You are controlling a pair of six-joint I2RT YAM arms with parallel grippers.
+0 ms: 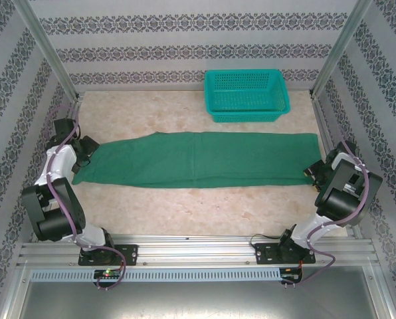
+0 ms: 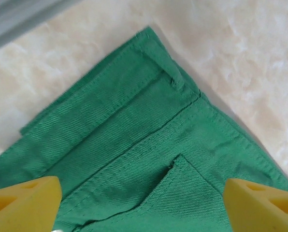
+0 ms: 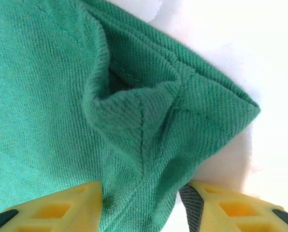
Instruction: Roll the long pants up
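Between right jaws, bunched long pants [image 3: 110,125]

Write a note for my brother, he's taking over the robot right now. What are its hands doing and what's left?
Left hand: open, fingers spread above the waistband end of the long pants, holding nothing.
Right hand: closing on a bunched fold of cloth at the hem end.
Long pants: lying flat as one long strip across the table, in front of the teal basket and apart from it.
Done: pants laid out; no roll started.
Left: the whole roll-up.
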